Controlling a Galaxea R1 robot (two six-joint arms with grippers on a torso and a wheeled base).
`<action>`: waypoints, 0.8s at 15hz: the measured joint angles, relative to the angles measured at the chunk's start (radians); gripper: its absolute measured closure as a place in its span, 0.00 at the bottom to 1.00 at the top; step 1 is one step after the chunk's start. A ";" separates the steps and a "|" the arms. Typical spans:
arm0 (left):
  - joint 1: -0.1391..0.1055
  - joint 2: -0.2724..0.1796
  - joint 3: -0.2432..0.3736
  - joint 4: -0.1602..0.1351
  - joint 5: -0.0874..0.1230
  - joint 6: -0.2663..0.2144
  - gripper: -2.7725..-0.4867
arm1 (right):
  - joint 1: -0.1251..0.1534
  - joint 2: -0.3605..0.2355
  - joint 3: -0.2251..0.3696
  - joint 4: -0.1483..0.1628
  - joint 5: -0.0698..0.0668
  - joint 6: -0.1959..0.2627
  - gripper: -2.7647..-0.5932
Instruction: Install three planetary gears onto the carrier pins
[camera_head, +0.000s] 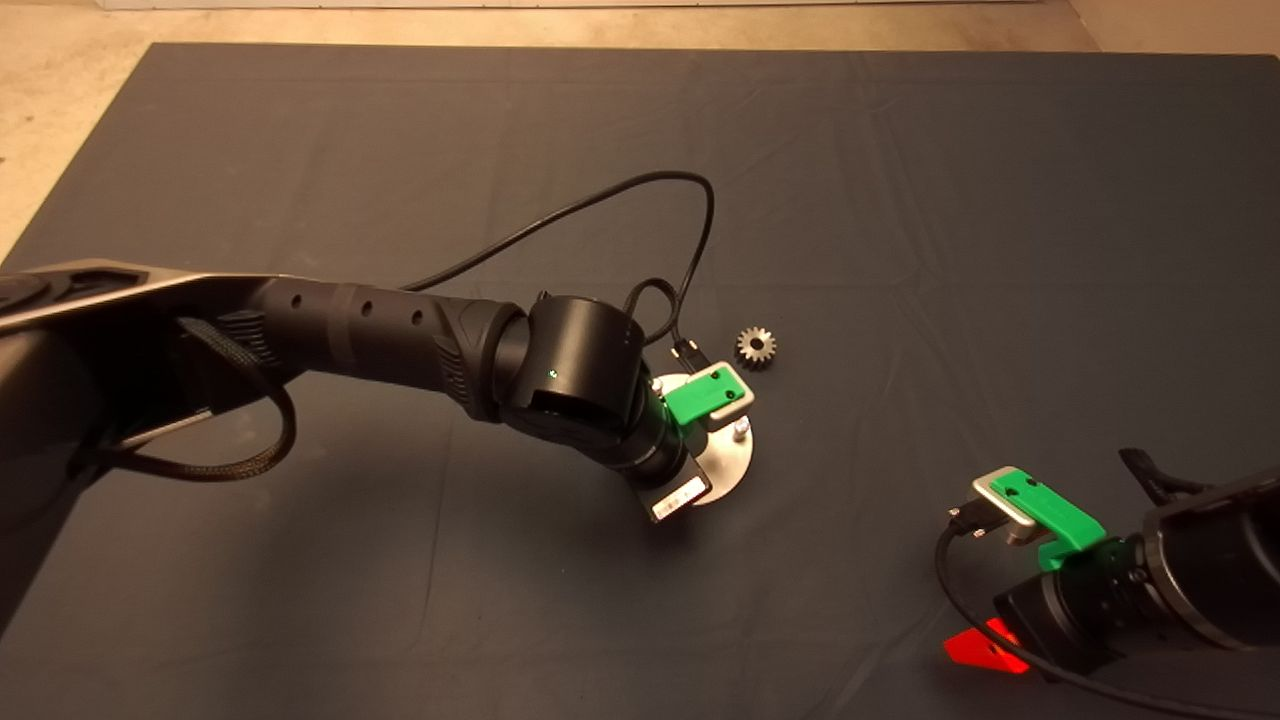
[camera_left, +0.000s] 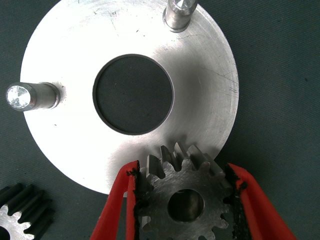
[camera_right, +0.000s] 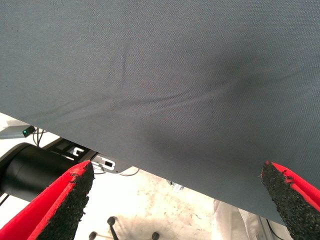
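Left wrist view: a gear (camera_left: 186, 200) is clamped by the left gripper (camera_left: 185, 202) over the disc (camera_left: 200, 120) rim; the right gripper (camera_right: 180, 200) is parked, fingers apart, near the mat's (camera_head: 900, 200) right edge.

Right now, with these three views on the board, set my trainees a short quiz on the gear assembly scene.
1. True or false: the left end effector is shut on a planetary gear at the rim of the disc.
2. In the left wrist view, how many carrier pins stand bare? A: one. B: two. C: three.
3. Fill the gap: the right end effector, parked over the mat's lower right, has its fingers ____.

Key: 1 true; 2 B; 3 open.
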 joint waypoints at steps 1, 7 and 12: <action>0.000 0.000 0.000 0.000 0.000 0.000 0.85 | 0.000 0.000 0.000 0.000 0.000 0.000 0.12; 0.000 0.000 0.000 0.000 0.000 0.000 0.85 | 0.000 0.000 0.000 0.000 0.000 0.000 0.12; 0.000 0.000 0.000 0.000 0.000 0.000 0.85 | 0.000 0.000 0.000 0.000 0.000 0.000 0.12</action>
